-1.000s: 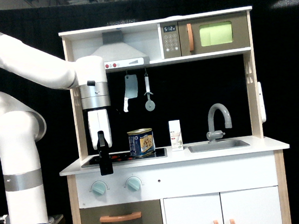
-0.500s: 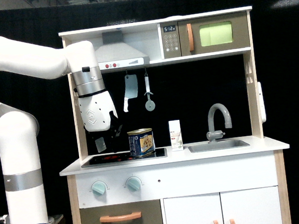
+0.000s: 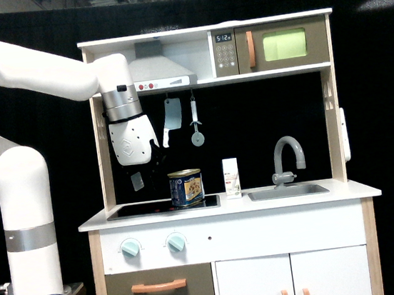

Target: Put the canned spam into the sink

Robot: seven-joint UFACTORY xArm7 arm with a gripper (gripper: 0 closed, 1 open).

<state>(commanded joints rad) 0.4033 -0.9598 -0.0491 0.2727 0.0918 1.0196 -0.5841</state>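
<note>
My gripper (image 3: pixel 144 170) hangs over the stovetop (image 3: pixel 162 206), tilted, with its fingers pointing down and toward the exterior view's right. One finger shows clearly as a pale tab, while the other is lost against the dark back wall, so I cannot tell how wide the gap is; nothing is held between them.

The canned spam (image 3: pixel 186 187) stands upright on the stovetop, below my gripper and off to the exterior view's right, near but apart from it. Its broad labelled face looks toward the camera, and its long axis runs across the view. Just past it, on the same side, stands a slim white carton (image 3: pixel 232 178), and beyond that lies the sink (image 3: pixel 287 192) with its faucet (image 3: pixel 288 156) curving over the basin.

So I judge the coming reach runs down and to the exterior view's right. There is open air above the can, but the cleaver (image 3: pixel 170 120) and a round utensil (image 3: pixel 195 122) hang from the rail overhead. The carton sits between can and sink, so I would need to carry the can above or in front of it.
</note>
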